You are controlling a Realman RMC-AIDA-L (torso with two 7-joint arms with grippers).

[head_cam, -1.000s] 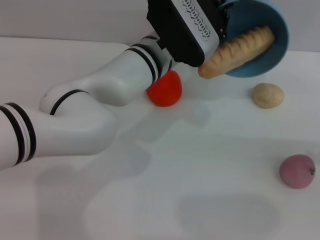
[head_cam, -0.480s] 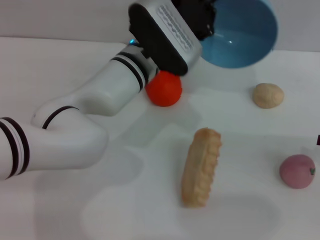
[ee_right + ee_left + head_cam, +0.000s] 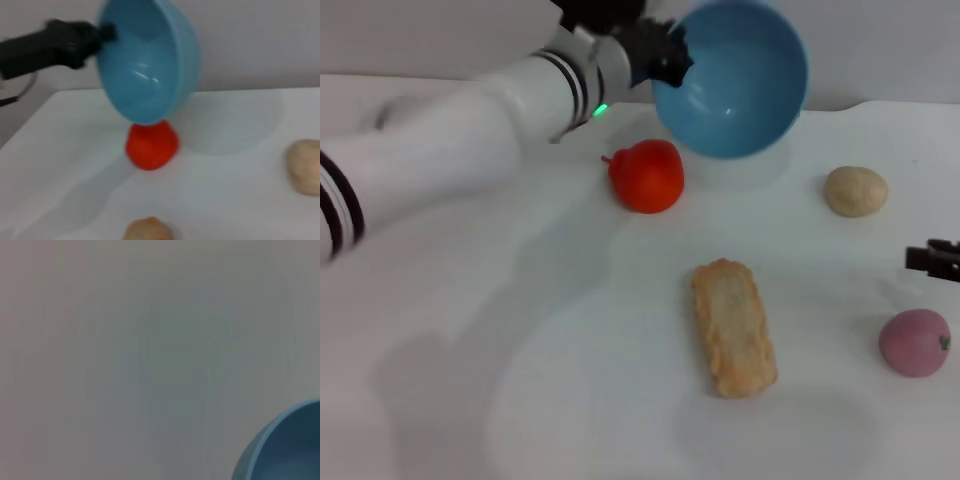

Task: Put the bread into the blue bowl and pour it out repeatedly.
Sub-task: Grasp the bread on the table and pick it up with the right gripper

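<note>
On table: bread (image 3: 734, 327) | well below left fingers (image 3: 665, 62) gripping blue bowl (image 3: 735, 80)

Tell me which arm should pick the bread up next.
Right, probably. The left gripper is shut on the blue bowl's rim, holding it tilted and empty. The right gripper is free, at the table's right edge, nearer the bread.

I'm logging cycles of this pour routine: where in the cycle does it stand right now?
A pour looks done: the bread lies flat on the table, outside the blue bowl. In hand: the left gripper holds the empty bowl aloft, tilted on its side. Left: set the bowl down and reload the bread; the right gripper is moving in from the table's right edge.
</note>
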